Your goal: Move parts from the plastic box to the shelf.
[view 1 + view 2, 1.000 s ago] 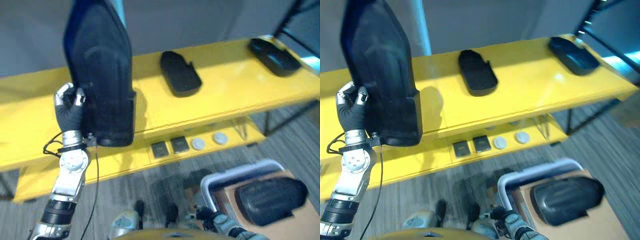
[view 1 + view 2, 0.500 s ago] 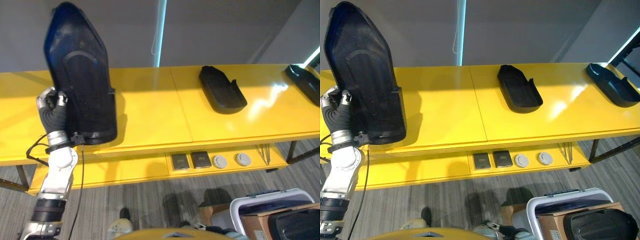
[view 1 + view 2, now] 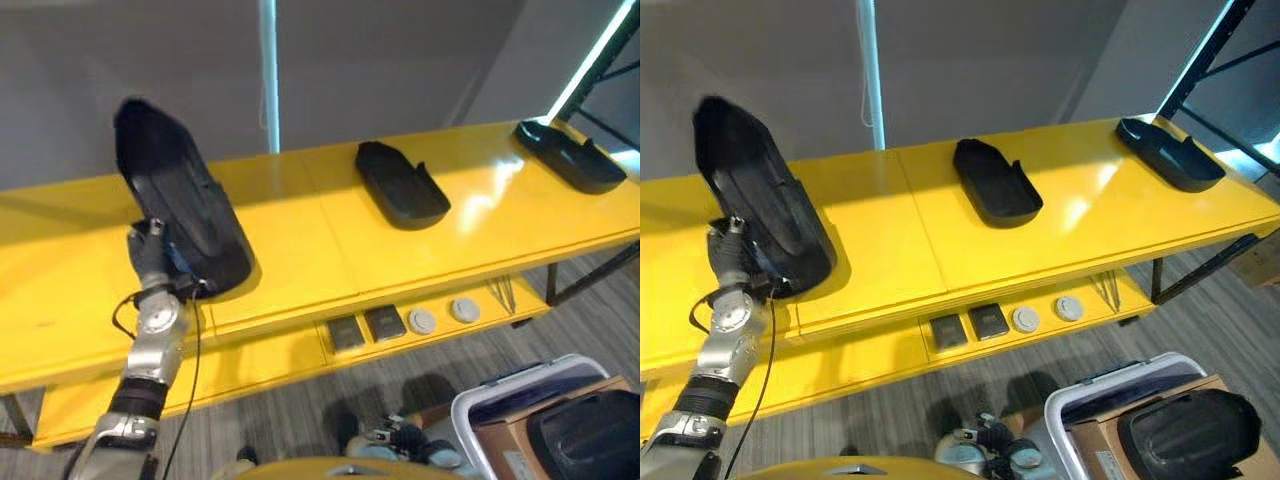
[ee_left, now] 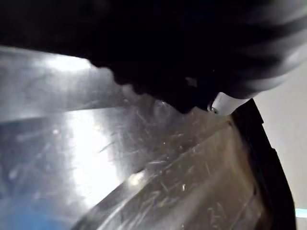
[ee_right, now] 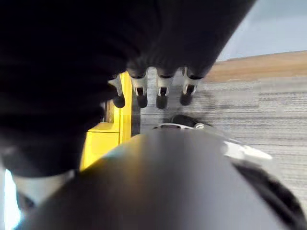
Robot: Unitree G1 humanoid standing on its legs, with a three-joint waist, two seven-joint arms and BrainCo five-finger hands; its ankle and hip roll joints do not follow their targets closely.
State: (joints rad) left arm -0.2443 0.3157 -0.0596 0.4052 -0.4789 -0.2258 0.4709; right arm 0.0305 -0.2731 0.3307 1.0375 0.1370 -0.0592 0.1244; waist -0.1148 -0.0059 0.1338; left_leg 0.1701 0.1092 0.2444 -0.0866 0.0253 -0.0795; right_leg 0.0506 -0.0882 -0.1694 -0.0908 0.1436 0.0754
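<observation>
Left hand (image 3: 150, 262) grips a large black moulded part (image 3: 180, 210), tilted with its lower end on the yellow shelf (image 3: 300, 250) at 9 o'clock. Right hand (image 5: 158, 91) hangs with fingers relaxed, holding nothing.

black part (image 3: 180, 205): upright before, now tilted back, lower end on yellow shelf (image 3: 300, 230) | left hand (image 3: 150, 255): lower, at part's near end

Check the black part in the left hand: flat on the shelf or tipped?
Tipped. The black part leans with its lower end on the yellow shelf and its top raised, the left hand gripping its edge.
</observation>
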